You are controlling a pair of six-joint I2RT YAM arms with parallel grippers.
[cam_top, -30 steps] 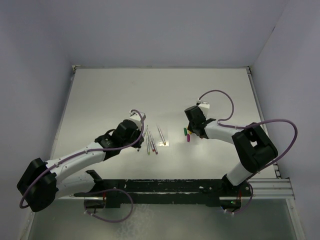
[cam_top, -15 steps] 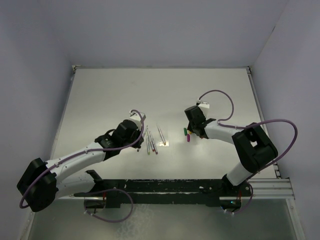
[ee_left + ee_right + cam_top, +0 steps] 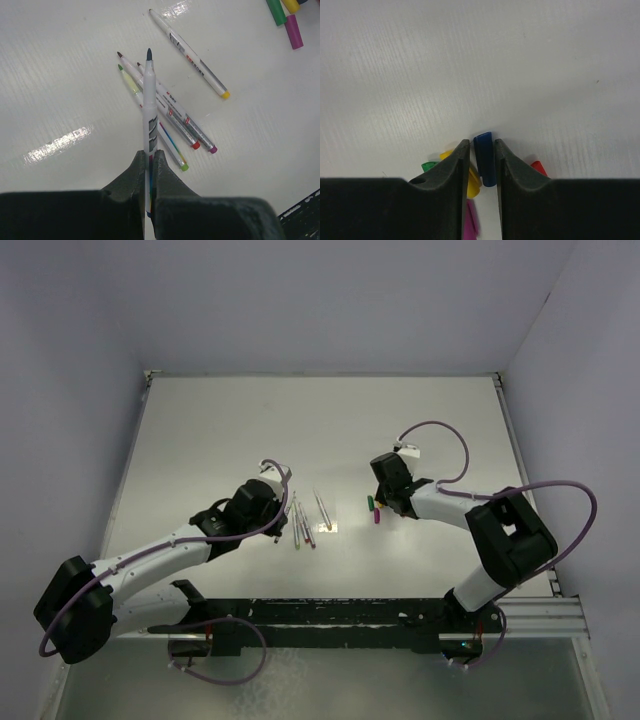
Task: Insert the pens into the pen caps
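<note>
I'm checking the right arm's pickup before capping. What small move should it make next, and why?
Probably close the right gripper firmly on the blue cap: its fingers flank that cap on the table, grip unclear, while the left gripper holds a dark-tipped pen.

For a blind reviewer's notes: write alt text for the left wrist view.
The left gripper is shut on a dark-tipped pen pointing away over the white table. Beneath lie three pens bunched together and a yellow-ended pen apart; coloured caps sit at top right.
</note>
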